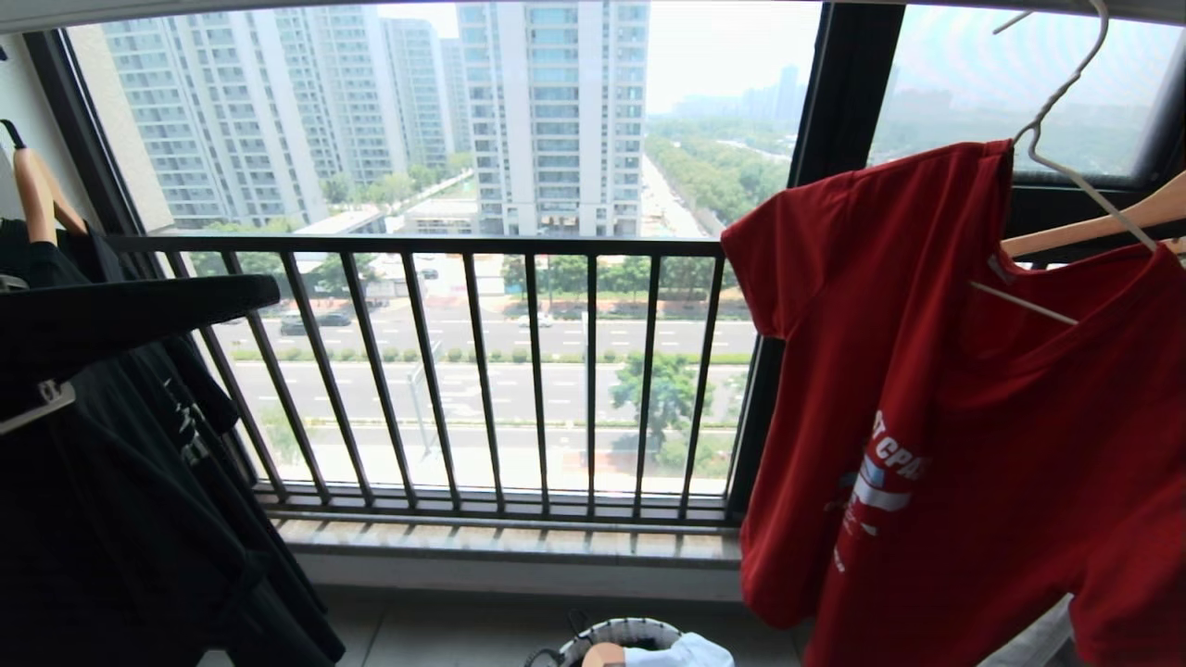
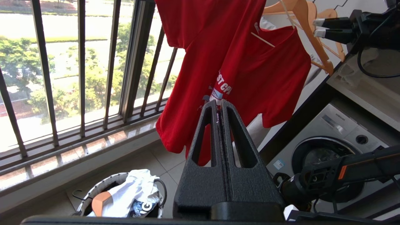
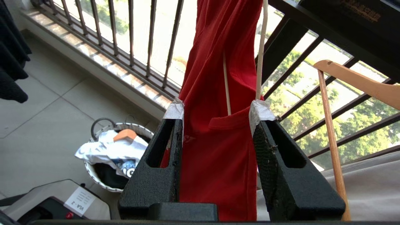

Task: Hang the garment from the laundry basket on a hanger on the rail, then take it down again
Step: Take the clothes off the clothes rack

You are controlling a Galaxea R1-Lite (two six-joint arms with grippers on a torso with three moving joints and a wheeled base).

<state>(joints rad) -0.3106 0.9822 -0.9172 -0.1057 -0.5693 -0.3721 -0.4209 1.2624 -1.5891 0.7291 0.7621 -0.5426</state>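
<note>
**Right end effector spread at the collar; shirt on the hanger, take-down step ahead**

Right end effector (image 3: 217, 117): jaws spread, taped tips standing either side of the red garment (image 3: 218, 93) near its neckline, gripping nothing. One white wire of the hanger (image 3: 261, 47) runs down to the tip on one side; whether it touches the tape I cannot tell. Left end effector (image 2: 221, 106): fingers pressed together, nothing visibly between them, tip pointing at the chest print.

Garment (image 1: 964, 398) hangs on the thin white hanger (image 1: 1066, 102), at the right of the head view. The hanger's hook goes up to the top edge of that view; the rail itself is barely visible there. The shirt sits lopsided: one shoulder is up on the wire, the neckline sags across it. A wooden hanger (image 1: 1103, 222) hangs just behind. The laundry basket (image 1: 616, 639) stands on the floor below, holding a white shirt (image 2: 131, 193).

Judgement: hanging looks done, the release just made. Next is the take-down: close on the hanger's neck or the shirt's shoulder, lift the hook clear, avoid snagging the wooden hanger.
</note>
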